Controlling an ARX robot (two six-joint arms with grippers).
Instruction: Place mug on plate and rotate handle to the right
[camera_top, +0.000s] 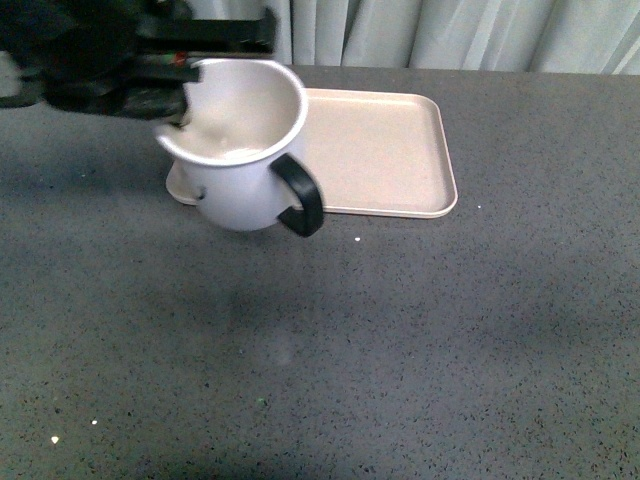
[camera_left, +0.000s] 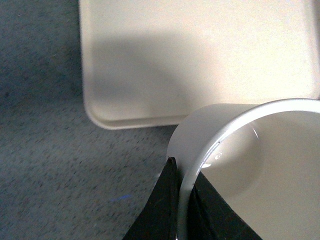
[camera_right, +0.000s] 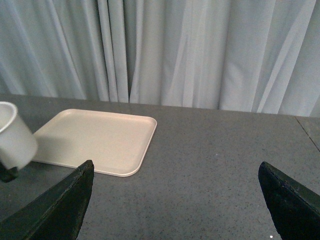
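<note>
The white mug (camera_top: 240, 160) hangs in the air, tilted, over the near left corner of the pale pink plate (camera_top: 390, 150). Its black handle (camera_top: 300, 195) points toward me and to the right. The smiley face is hidden. My left gripper (camera_top: 185, 95) is shut on the mug's rim at its left side, one finger inside and one outside (camera_left: 162, 210). The mug's rim (camera_left: 240, 120) and the plate (camera_left: 200, 55) fill much of the left wrist view. My right gripper (camera_right: 175, 200) is open and empty over bare table, right of the plate (camera_right: 100, 140). The mug (camera_right: 15, 135) shows at that view's edge.
The dark speckled table (camera_top: 450, 330) spreads around the plate. Pale curtains (camera_right: 200, 50) hang behind the far table edge. The left arm (camera_top: 90, 60) reaches in from the upper left of the front view.
</note>
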